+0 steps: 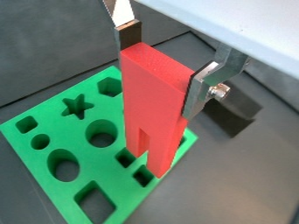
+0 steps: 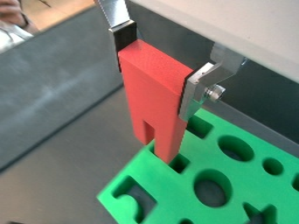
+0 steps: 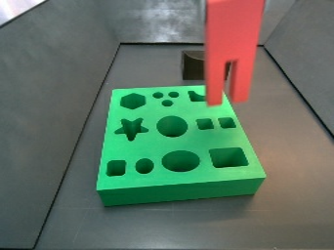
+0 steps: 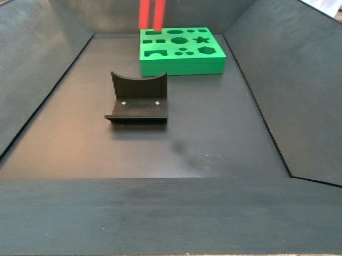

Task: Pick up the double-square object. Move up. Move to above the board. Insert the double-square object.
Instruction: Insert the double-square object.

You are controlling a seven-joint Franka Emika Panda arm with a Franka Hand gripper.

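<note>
Hovering over the board (image 1: 65, 144), the gripper (image 1: 163, 54) grasps the double-square object (image 1: 152, 105) by its solid upper block, one silver finger (image 1: 124, 31) on each side; the two legs point down, clear of the slab. In the wrist view from the opposite side the same clamped hold shows on the red piece (image 2: 158, 101), its leg tips above the green edge (image 2: 176, 188).

In a side view the piece (image 3: 235, 49) hangs above the board's (image 3: 177, 146) far right part, near two small square holes; the gripper is out of frame. In the long side view one red piece (image 4: 151, 14), one board (image 4: 183, 50) and one fixture (image 4: 138, 98), nearer and well apart, are counted.

Judged step: positioned above the board, insertion pending. Next move calls for aligning both legs with the paired square holes, then lowering straight.
</note>
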